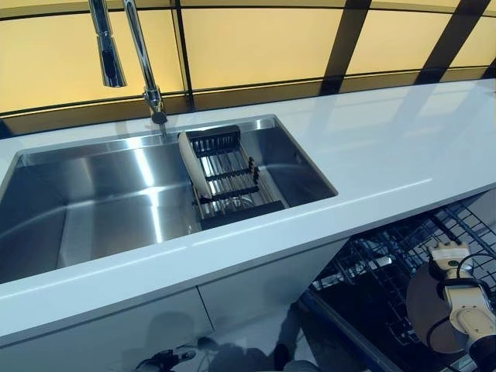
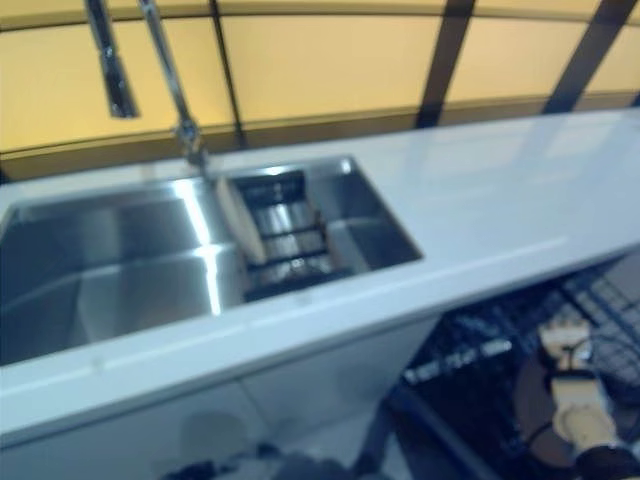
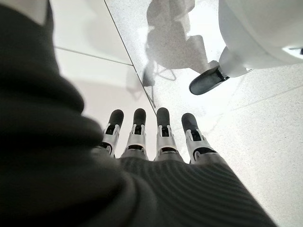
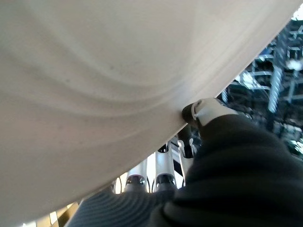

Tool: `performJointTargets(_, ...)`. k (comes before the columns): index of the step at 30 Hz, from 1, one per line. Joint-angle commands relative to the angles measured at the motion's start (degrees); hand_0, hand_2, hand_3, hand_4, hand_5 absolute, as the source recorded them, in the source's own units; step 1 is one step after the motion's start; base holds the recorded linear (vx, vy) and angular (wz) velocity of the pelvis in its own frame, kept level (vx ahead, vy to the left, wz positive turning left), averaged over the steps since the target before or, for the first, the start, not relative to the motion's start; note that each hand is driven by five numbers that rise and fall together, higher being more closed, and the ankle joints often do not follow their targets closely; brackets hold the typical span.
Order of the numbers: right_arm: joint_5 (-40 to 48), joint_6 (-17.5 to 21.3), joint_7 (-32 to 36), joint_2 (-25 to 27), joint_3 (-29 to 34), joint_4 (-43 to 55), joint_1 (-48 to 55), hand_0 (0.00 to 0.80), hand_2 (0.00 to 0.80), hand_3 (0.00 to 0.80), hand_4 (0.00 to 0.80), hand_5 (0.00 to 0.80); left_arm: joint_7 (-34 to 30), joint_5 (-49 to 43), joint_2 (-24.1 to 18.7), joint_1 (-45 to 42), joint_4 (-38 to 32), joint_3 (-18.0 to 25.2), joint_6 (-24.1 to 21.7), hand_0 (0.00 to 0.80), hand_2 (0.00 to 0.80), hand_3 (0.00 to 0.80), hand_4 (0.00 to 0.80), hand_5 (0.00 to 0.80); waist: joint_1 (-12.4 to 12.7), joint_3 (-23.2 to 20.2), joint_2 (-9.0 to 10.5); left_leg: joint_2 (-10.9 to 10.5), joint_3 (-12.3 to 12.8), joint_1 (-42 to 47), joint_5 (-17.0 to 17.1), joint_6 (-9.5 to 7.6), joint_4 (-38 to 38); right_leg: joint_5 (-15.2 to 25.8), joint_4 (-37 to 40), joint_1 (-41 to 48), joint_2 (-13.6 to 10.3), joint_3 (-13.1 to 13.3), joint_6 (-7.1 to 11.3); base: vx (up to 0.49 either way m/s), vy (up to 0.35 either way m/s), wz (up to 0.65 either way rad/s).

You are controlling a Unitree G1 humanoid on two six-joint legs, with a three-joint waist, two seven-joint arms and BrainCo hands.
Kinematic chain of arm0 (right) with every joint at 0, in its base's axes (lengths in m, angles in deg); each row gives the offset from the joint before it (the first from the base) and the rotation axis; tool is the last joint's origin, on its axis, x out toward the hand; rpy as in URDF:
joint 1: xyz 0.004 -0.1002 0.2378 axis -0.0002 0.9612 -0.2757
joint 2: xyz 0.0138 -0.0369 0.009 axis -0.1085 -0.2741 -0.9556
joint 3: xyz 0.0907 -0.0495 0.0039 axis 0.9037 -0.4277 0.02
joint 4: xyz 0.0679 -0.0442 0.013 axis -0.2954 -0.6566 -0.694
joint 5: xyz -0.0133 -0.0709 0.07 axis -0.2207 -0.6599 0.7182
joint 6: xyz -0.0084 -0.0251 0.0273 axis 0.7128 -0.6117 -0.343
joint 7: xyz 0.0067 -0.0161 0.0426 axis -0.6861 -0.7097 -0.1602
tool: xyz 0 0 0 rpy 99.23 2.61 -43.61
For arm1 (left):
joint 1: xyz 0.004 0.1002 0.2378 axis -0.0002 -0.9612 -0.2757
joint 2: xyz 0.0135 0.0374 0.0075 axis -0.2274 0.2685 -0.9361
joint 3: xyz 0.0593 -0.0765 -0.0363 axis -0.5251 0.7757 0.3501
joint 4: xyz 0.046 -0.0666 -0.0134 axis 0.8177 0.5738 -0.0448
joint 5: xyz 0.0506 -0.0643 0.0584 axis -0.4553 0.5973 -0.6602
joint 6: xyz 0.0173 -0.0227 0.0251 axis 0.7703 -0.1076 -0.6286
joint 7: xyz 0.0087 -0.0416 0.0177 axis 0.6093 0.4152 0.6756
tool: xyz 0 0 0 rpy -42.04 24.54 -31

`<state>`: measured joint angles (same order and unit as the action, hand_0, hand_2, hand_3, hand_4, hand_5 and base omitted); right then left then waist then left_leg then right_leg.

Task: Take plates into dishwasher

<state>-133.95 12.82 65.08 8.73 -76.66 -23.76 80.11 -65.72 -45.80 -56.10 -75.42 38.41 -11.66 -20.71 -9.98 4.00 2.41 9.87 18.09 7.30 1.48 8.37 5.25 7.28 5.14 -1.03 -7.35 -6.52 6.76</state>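
Right hand (image 4: 208, 142) gripped a plate (image 1: 422, 306) on edge (lower right, over dishwasher rack (image 1: 372, 271)); left hand (image 3: 156, 137) fingers straight, empty.

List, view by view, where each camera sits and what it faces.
Left eye, head: sink holding one plate racked; right hand low right.
Right eye, head: same scene; dishwasher rack below.
Left wrist: straight left hand over floor.
Right wrist: right hand pinching second plate.
Shared: dishwasher rack.
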Motion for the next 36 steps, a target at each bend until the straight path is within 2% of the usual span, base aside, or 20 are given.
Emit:
performJointTargets(1,-5.45,1.14,-0.26,-0.15,-3.95,1.70,-8.35,0.800,0.800,0.800,0.800,0.800,0.56,0.44,-0.87,3.40,0.80,-0.39,-0.95,0.000,0.000,0.000,0.000,0.000,2.09,0.90,1.73,-0.90,-0.65,3.78,-5.88,-5.62,-0.30,1.10,-0.41,-2.46,-2.62,0.56,5.54,0.000,0.000,0.00)
performJointTargets(3,-7.22,1.88,-0.56,0.38,-5.56,2.78,-9.31,0.800,0.800,0.800,0.800,0.800,0.37,0.23,-0.94,3.36,0.97,-0.40,-1.12,0.000,0.000,0.000,0.000,0.000,2.42,0.74,1.84,-1.00,-0.72,3.63,-5.73,-5.63,-0.25,1.17,-0.38,-2.57,-2.76,0.36,5.48,0.000,0.000,0.00)
performJointTargets(13,-15.41,-0.29,1.51,1.13,-8.52,4.21,-11.11,0.800,0.800,0.800,0.800,0.800,0.03,-0.74,-1.17,3.24,1.63,-0.54,-1.45,0.000,0.000,0.000,0.000,0.000,3.35,0.31,1.88,-0.85,-1.32,3.38,-5.82,-5.44,-0.25,0.90,-0.35,-2.41,-2.98,-0.59,5.61,-0.003,-0.008,0.02)
performJointTargets(24,-9.20,-1.91,6.55,-1.48,-11.61,3.05,-12.15,0.800,0.800,0.800,0.800,0.800,-0.04,-1.11,-0.91,3.15,1.68,-0.22,-1.51,0.000,0.000,0.000,0.000,0.000,4.12,0.38,1.76,-0.85,-1.99,3.23,-5.73,-5.33,-0.25,0.65,-0.29,-1.95,-3.11,-1.08,5.58,0.000,0.000,0.00)
performJointTargets(36,-2.00,-2.60,13.49,-4.20,-11.32,0.09,-11.03,0.800,0.800,0.800,0.800,0.800,0.02,-1.81,-0.92,3.07,1.24,0.14,-1.22,0.000,0.000,0.000,0.000,0.000,4.35,0.61,2.23,-0.65,-2.09,3.25,-5.46,-5.20,-0.25,0.90,-0.15,-1.63,-3.17,-1.27,5.55,-0.001,-0.001,0.01)
